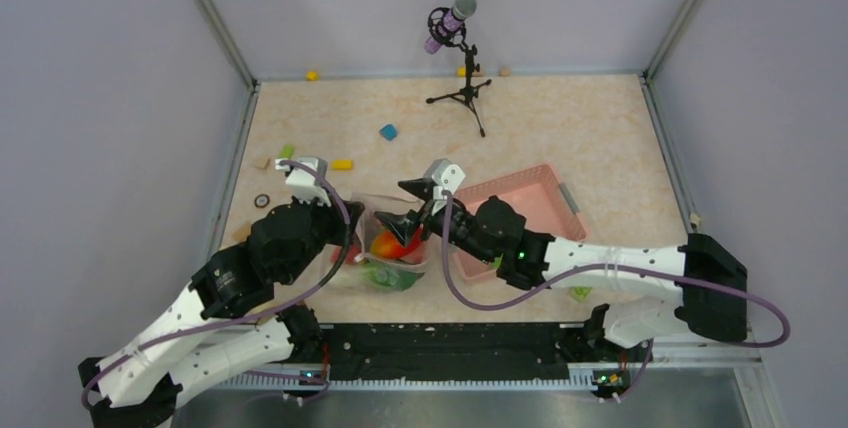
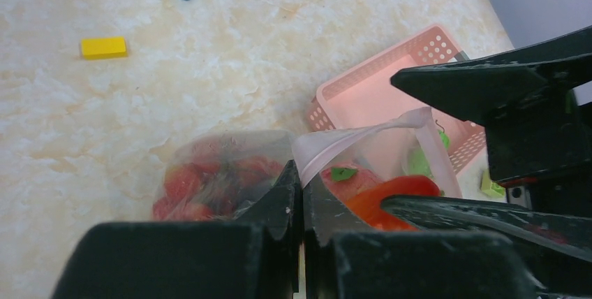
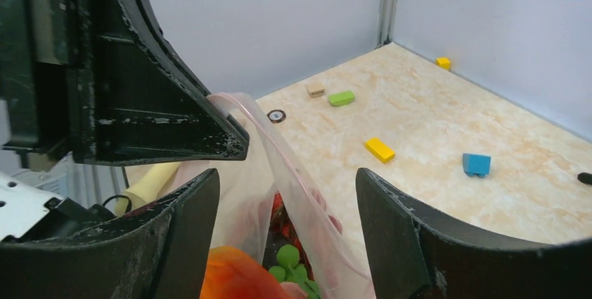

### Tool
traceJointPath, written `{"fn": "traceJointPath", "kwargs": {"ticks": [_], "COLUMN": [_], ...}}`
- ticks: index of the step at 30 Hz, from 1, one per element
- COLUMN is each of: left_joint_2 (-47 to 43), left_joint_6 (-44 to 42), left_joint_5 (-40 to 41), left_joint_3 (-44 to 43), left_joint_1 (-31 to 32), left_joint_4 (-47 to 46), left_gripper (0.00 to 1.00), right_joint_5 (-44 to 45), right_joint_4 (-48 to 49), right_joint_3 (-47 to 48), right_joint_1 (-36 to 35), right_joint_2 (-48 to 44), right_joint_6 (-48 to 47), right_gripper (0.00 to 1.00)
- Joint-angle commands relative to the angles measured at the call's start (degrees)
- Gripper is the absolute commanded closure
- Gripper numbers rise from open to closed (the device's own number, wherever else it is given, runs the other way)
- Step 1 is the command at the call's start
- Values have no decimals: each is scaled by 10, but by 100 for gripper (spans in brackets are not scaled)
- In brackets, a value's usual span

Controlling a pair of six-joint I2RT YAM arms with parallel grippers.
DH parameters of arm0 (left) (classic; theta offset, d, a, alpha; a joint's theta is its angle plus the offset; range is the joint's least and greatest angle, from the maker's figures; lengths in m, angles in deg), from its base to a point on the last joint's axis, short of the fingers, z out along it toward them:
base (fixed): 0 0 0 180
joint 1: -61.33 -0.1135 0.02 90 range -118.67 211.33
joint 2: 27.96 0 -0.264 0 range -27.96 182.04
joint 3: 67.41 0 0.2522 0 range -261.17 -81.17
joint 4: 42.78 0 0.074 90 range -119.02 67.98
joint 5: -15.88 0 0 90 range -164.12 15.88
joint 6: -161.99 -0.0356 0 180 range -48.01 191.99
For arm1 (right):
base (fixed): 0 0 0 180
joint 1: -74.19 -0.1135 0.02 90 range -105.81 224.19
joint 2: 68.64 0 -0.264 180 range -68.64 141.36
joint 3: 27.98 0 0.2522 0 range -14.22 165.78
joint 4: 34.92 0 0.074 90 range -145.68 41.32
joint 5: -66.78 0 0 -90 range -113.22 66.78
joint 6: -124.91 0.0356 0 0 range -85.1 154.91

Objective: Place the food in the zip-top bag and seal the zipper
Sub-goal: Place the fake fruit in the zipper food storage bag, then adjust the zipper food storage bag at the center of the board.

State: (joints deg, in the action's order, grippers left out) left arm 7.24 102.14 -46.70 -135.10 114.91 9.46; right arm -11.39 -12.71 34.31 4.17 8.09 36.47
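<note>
The zip-top bag (image 1: 385, 260) lies between the two arms, and red and green food shows through its clear wall (image 2: 223, 173). My left gripper (image 2: 301, 181) is shut on the bag's mouth edge and holds it up. The zipper strip (image 3: 279, 147) runs along that raised rim. My right gripper (image 3: 286, 236) hangs open over the mouth, one finger (image 3: 188, 232) inside the bag and one outside. A red-orange mango (image 3: 234, 278) sits in the opening beside the inner finger. A pink fruit with a green leaf (image 2: 345, 175) and green pieces (image 3: 287, 260) lie deeper in.
A pink basket (image 1: 520, 213) stands right of the bag, under the right arm. A microphone on a tripod (image 1: 455, 58) stands at the back. Small blocks lie behind the bag: yellow (image 1: 342, 163), blue (image 1: 388, 132), green (image 1: 287, 151). Walls enclose the table.
</note>
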Motion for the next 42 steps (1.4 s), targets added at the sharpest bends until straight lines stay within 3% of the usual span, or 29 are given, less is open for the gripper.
{"fn": "traceJointPath", "kwargs": {"ticks": [1, 6, 10, 13, 18, 24, 28, 33, 36, 42], "left_joint_2": [-6, -8, -7, -5, 0, -1, 2, 5, 6, 9], "left_joint_6": [5, 7, 8, 9, 8, 10, 10, 10, 13, 17], "left_joint_5": [-8, -8, -10, -13, -19, -22, -35, -44, -48, -61], "left_joint_3": [-2, -1, -2, -2, -2, -2, -3, -11, -16, -37], "left_joint_1": [-7, -10, -14, -16, -16, -20, -20, -21, -20, -20], "left_joint_4": [-33, -34, -33, -34, -35, -35, -37, -31, -29, -15], "left_gripper": [100, 100, 100, 100, 100, 100, 100, 100, 100, 100], "right_joint_5": [-28, 21, 121, 121, 105, 195, 230, 183, 180, 173], "right_joint_4": [-32, -108, -287, -386, -384, -388, -365, -365, -382, -392], "right_joint_3": [23, 23, 60, 70, 49, 48, 42, 63, 85, 117], "right_joint_1": [-6, -7, -7, -6, -7, -7, -5, 10, 15, 22], "right_joint_2": [-56, -107, -125, -124, -118, -114, -104, -76, -60, -72], "right_joint_6": [14, 53, 120, 156, 153, 171, 140, 144, 144, 124], "right_gripper": [29, 28, 27, 30, 45, 69, 78, 84, 100, 100]}}
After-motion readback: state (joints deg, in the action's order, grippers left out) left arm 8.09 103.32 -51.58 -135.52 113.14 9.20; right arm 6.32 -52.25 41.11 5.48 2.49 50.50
